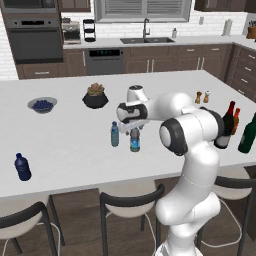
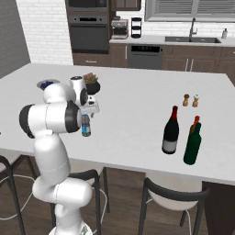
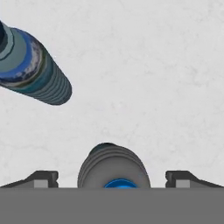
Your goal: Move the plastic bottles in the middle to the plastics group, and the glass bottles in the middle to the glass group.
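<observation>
Two clear plastic bottles with blue labels stand mid-counter: one (image 1: 115,134) on the left, the other (image 1: 135,141) (image 2: 86,126) right beside it. My gripper (image 1: 135,128) (image 2: 90,111) hangs open just above the second one. In the hand view its blue cap and ribbed shoulder (image 3: 113,166) sit between my two fingertips (image 3: 41,179), untouched, and the other bottle (image 3: 30,70) lies at upper left. The near-black wine bottle (image 1: 226,127) (image 2: 171,131) stands at the right, next to the tall green bottle (image 1: 247,134) (image 2: 193,144) and the small brown red-topped bottle (image 1: 236,121) (image 2: 196,121). The navy-blue bottle (image 1: 22,167) is far left, near the front edge.
A bowl of blueberries (image 1: 42,104) and a potted plant (image 1: 95,96) (image 2: 92,82) sit behind the bottles. Salt and pepper shakers (image 1: 202,96) (image 2: 190,100) stand further right. Stools (image 1: 131,202) line the counter's front edge.
</observation>
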Available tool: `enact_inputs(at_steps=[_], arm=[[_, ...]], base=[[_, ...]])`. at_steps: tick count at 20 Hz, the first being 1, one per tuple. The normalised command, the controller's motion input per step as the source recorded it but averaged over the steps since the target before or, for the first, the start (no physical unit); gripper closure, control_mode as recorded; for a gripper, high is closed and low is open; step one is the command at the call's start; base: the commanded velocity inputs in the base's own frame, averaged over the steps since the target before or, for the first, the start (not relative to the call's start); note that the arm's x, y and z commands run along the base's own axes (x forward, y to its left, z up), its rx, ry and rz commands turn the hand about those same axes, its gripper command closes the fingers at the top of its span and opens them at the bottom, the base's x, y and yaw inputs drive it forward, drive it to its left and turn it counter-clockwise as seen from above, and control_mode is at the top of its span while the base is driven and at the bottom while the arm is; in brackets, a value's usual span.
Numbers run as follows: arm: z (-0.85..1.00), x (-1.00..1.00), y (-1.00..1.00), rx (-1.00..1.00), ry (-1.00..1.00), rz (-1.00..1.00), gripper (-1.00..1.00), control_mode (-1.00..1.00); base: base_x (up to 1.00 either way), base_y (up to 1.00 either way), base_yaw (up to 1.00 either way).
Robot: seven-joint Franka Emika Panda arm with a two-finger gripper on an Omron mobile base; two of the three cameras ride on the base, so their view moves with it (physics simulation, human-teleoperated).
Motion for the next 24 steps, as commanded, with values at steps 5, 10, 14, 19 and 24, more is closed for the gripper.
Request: enact_inputs(at_steps=[5,10,14,19,24], arm=[[-0.19,-0.04,0.00,0.00,0.01,0.03,1.00,-1.00],[-0.21,-0.33,0.05,0.00,0.00,0.04,1.00,-1.00],[0.04,-0.70,0.13,0.04,0.00,0.03,1.00,-1.00],[0.18,-0.81,0.35,0.05,0.00,0.02,1.00,-1.00],[0.20,-0.69,0.70,0.05,0.00,0.03,1.00,-1.00]], base=[[0.00,0.00,0.00],[0.00,0.00,0.00],[0.00,0.00,0.00],[0.00,0.00,0.00],[0.00,0.00,0.00]])
